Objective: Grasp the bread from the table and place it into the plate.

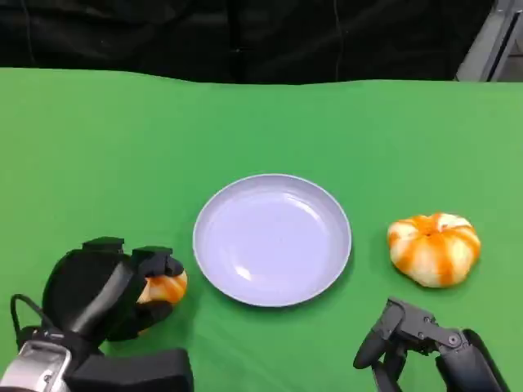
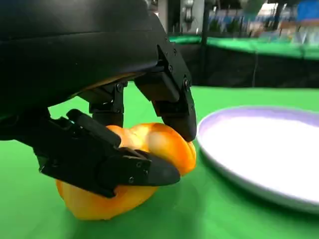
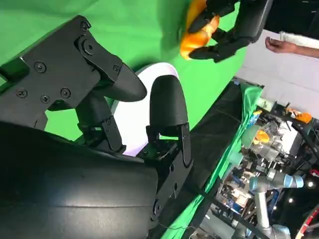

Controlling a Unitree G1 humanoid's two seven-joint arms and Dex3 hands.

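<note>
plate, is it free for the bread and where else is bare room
The round lilac plate lies bare. Open green cloth runs behind it to the table's far edge, and between it and the orange-striped bread on its right. It is crowded left of the plate, where the left hand grips another orange bread.

Left hand [image 1: 110, 294] covers most of the held bread [image 1: 166, 287] in head view; only an orange edge shows. Right hand [image 1: 417, 343] cut off by bottom edge. Plate [image 2: 259, 154] cropped at left wrist view's right edge. Person's hand [image 3: 280, 46] cropped, background clutter blurred.
</note>
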